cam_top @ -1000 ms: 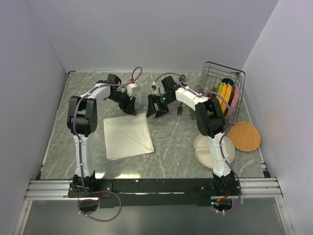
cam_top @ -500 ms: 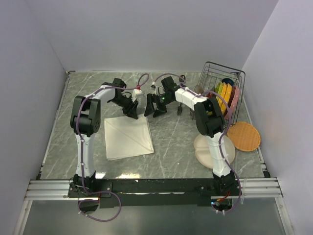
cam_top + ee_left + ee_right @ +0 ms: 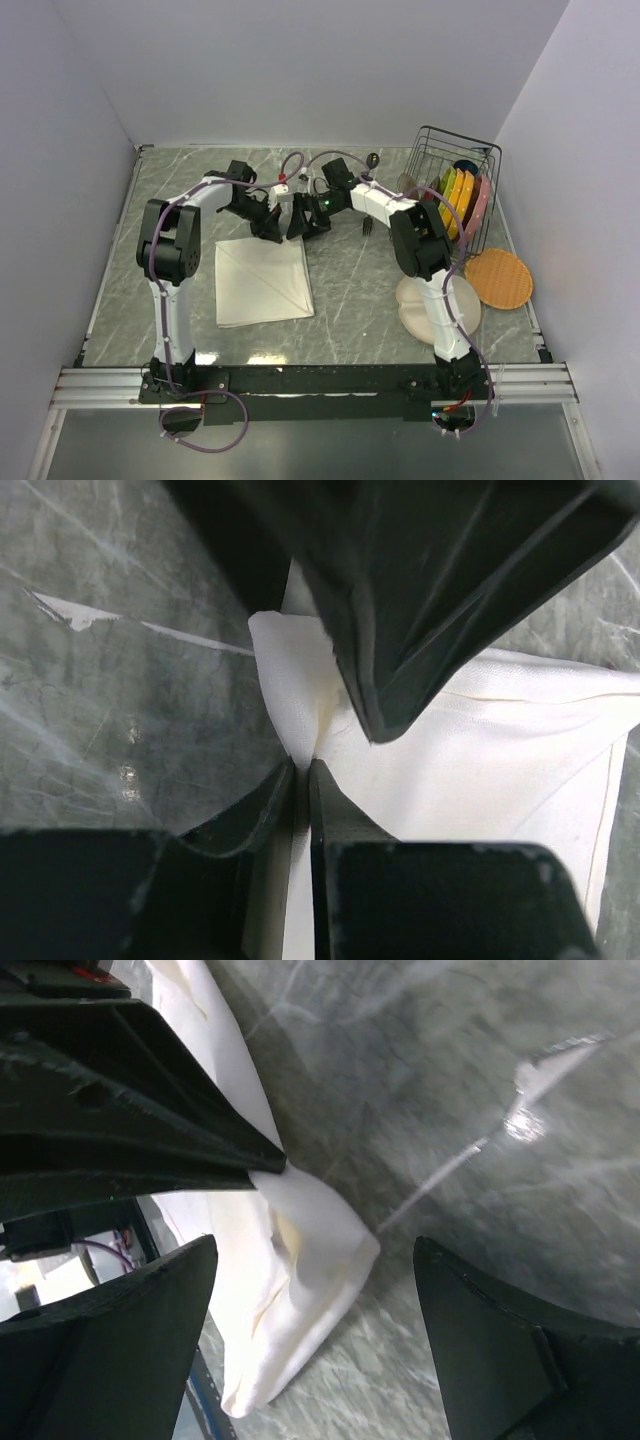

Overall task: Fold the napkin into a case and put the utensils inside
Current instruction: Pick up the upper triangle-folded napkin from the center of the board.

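The napkin (image 3: 260,285) lies as a cream-white folded square on the marble table, left of centre. My left gripper (image 3: 272,230) is at its far right corner and is shut on that corner (image 3: 290,695), which is lifted a little. My right gripper (image 3: 300,222) is open just to the right; its fingers (image 3: 110,1345) straddle the raised corner (image 3: 310,1230) without touching it. A dark fork (image 3: 367,226) lies on the table right of the grippers. A small dark spoon-like thing (image 3: 372,159) sits near the far edge.
A wire dish rack (image 3: 455,160) with colourful plates stands at the back right. A round beige divided plate (image 3: 470,312) and an orange round plate (image 3: 500,277) lie at the right, beside the right arm.
The left gripper has moved right and the right gripper left, so they now meet at the napkin's far right corner. The corner is now pinched in the left gripper.
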